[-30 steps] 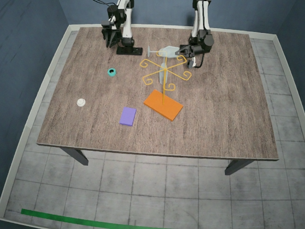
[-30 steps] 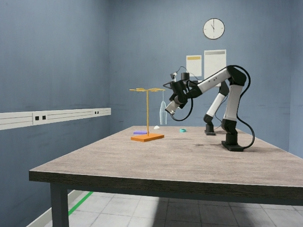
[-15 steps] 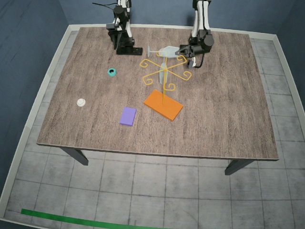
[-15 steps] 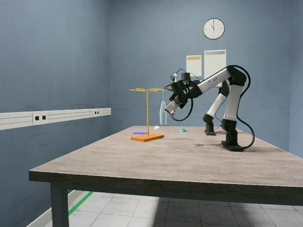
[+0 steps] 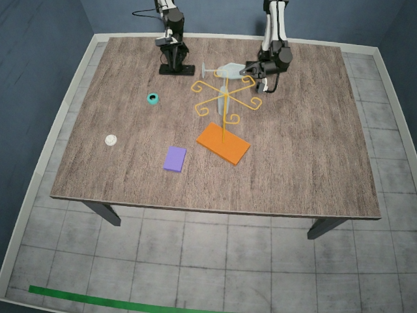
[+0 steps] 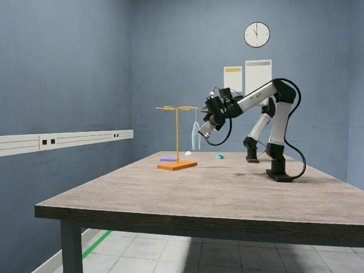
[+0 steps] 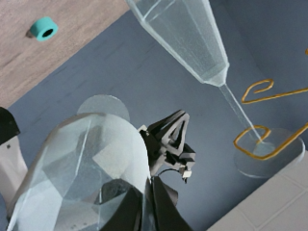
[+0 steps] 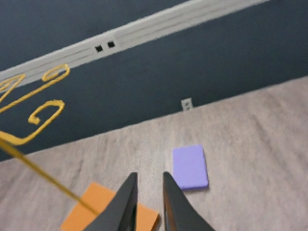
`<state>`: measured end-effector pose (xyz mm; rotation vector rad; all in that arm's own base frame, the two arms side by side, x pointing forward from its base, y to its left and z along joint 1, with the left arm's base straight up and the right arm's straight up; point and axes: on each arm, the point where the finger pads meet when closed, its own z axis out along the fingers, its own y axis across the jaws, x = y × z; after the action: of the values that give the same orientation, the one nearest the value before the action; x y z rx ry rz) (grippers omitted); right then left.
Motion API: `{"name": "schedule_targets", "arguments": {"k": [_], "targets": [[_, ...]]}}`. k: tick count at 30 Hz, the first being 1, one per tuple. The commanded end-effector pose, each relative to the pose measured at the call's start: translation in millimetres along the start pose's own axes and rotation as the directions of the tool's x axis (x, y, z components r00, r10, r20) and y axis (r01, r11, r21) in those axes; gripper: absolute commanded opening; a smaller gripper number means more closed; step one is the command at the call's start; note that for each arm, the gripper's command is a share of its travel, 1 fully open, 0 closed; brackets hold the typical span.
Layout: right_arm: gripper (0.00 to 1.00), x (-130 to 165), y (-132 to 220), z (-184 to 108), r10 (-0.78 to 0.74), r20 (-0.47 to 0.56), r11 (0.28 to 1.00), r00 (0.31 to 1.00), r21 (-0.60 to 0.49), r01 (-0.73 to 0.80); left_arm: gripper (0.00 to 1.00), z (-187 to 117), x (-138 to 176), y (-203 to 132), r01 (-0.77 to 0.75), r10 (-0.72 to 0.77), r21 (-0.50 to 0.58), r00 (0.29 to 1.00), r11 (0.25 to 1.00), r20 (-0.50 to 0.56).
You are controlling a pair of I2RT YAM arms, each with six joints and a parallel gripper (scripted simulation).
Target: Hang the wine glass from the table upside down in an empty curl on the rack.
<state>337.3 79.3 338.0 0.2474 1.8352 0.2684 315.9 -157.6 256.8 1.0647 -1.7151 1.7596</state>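
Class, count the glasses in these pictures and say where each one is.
2. One glass hangs upside down from the wire rack. The other glass is held sideways by the left gripper.

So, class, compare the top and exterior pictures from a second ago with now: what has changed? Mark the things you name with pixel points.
The right gripper (image 5: 174,66) (image 6: 202,109) (image 7: 185,112) (image 8: 150,181) has moved toward picture right in the top view, nearer the wine glass (image 5: 232,71) (image 7: 82,168). Nothing visibly taken or released. The left gripper (image 5: 244,72) (image 7: 147,185) still holds that glass; the other glass (image 5: 223,105) (image 6: 195,137) (image 7: 188,40) still hangs.
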Motion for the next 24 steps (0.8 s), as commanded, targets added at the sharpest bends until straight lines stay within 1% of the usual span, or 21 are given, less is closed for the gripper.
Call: {"name": "schedule_targets", "arguments": {"k": [1,2,4,6,8,9,12,17,21,23,24], "targets": [[0.15,24,-8,-9,0.074,-0.060,0.995,0.995,0.076,-0.069,0.00,-1,15,-1,-0.037,0.037,-0.003,0.999,0.999,-0.029],[0.15,32,-8,-11,0.080,-0.077,0.994,0.994,0.085,-0.073,0.00,-1,15,-1,-0.037,0.037,-0.003,0.999,0.999,-0.029],[0.15,34,-3,-16,0.102,-0.085,0.991,0.991,0.092,-0.094,0.00,-1,15,-1,-0.037,0.037,-0.003,0.999,0.999,-0.029],[0.15,47,-4,-21,0.114,-0.108,0.989,0.988,0.108,-0.102,0.00,-1,15,-1,-0.037,0.037,-0.003,0.999,0.999,-0.029],[0.15,47,-4,-21,0.114,-0.108,0.989,0.988,0.108,-0.102,0.00,-1,15,-1,-0.037,0.037,-0.003,0.999,0.999,-0.029],[0.15,36,5,-23,0.132,-0.096,0.988,0.987,0.098,-0.122,0.00,-1,15,-1,-0.037,0.037,-0.003,0.999,0.999,-0.029],[0.15,40,8,-38,0.167,-0.098,0.982,0.981,0.101,-0.157,0.00,-1,15,-1,-0.037,0.037,-0.003,0.999,0.999,-0.029],[0.15,60,10,-52,0.193,-0.128,0.974,0.973,0.141,-0.175,0.00,-1,15,-1,-0.037,0.037,-0.003,0.999,0.999,-0.029],[0.15,90,1,-63,0.185,-0.159,0.969,0.970,0.191,-0.153,0.00,-1,15,-1,-0.037,0.037,-0.003,0.999,0.999,-0.029],[0.15,86,4,-73,0.206,-0.143,0.966,0.968,0.189,-0.178,0.00,-1,15,-1,-0.037,0.037,-0.003,0.999,0.999,-0.029],[0.15,86,4,-73,0.206,-0.143,0.966,0.968,0.189,-0.178,0.00,-1,15,-1,-0.037,0.037,-0.003,0.999,0.999,-0.029]]}}
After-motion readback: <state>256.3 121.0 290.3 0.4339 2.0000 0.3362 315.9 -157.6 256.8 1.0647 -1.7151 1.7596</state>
